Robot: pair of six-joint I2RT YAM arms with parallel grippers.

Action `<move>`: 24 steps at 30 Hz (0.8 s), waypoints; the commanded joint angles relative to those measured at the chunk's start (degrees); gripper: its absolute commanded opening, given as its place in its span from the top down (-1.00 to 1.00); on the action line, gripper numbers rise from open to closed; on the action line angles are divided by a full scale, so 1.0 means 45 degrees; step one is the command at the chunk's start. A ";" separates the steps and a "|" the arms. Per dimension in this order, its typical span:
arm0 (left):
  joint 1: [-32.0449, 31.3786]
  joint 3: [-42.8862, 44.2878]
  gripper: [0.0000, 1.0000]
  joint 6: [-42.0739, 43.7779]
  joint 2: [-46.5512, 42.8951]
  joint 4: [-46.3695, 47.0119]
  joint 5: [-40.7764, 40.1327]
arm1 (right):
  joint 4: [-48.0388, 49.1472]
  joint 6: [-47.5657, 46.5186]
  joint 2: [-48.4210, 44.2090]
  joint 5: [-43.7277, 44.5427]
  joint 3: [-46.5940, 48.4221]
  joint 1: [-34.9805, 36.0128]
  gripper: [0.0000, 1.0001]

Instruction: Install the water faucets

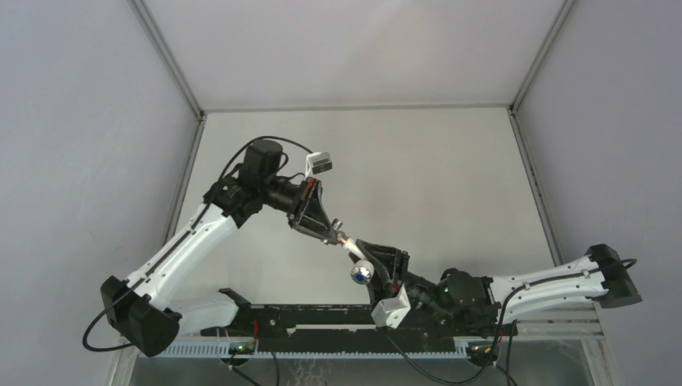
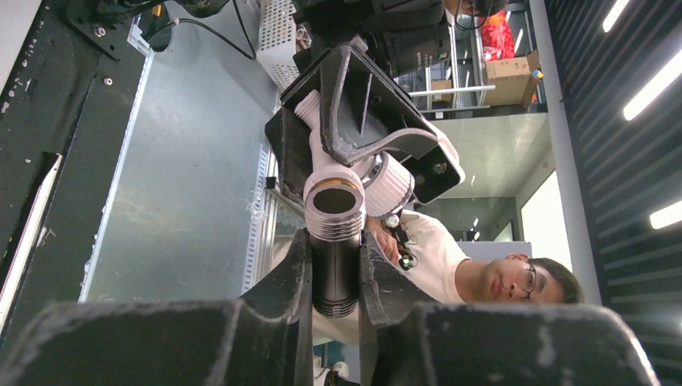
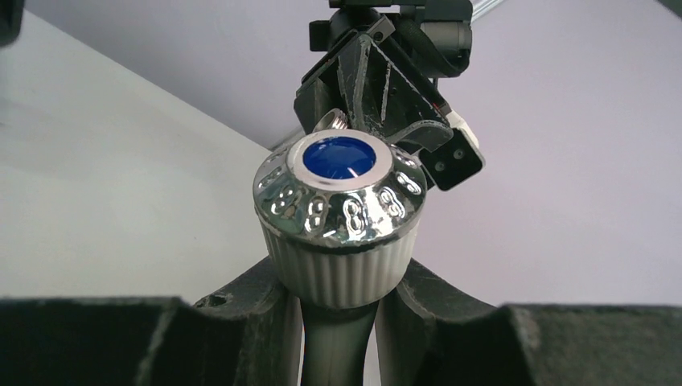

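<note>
1. pale grey walls close in a plain light surface (image 1: 450,177). the two arms meet above its near middle, and both parts are held up off it.
2. the left hand (image 1: 332,232) is closed narrow on the grey metal fitting (image 2: 334,241). its fingers (image 2: 281,281) press the dark threaded barrel from either side.
3. the right hand (image 1: 366,256) clamps the white tap piece (image 2: 320,153) by its stem, just under the ribbed knob (image 3: 342,269). the knob has a dimpled chrome crown and a blue disc (image 3: 338,156) at its centre.
4. the fitting's open threaded end points out free to the side, and a brassy joint beside it sits right against the tap's white collar. i cannot tell whether the threads have caught.
5. from above, the two parts form a short line between the hands, fingertips nearly facing, with the knob turned up towards the camera.
6. behind the hands in the left wrist view, a person (image 2: 490,277) in glasses and a white shirt is visible.
</note>
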 commanded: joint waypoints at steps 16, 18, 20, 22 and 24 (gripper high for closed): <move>-0.0684 0.0548 1.00 0.0858 -0.0464 0.0889 -0.0233 | 0.2038 0.7161 -0.0700 -0.2878 -0.0056 -0.1904 1.00; -0.0685 0.0520 1.00 0.0858 -0.0550 0.1143 -0.0352 | 0.1992 0.7957 -0.0846 -0.3091 -0.0043 -0.2131 1.00; -0.0685 0.0501 1.00 0.0858 -0.0682 0.1487 -0.0532 | 0.1804 0.9192 -0.1101 -0.3589 -0.0040 -0.2619 1.00; -0.0681 0.0419 1.00 0.0793 -0.0853 0.2076 -0.0711 | 0.1537 1.0549 -0.1423 -0.4412 -0.0040 -0.3280 1.00; -0.0675 0.0264 1.00 0.0636 -0.1049 0.2867 -0.0941 | 0.1216 1.1700 -0.1704 -0.5195 -0.0039 -0.3960 1.00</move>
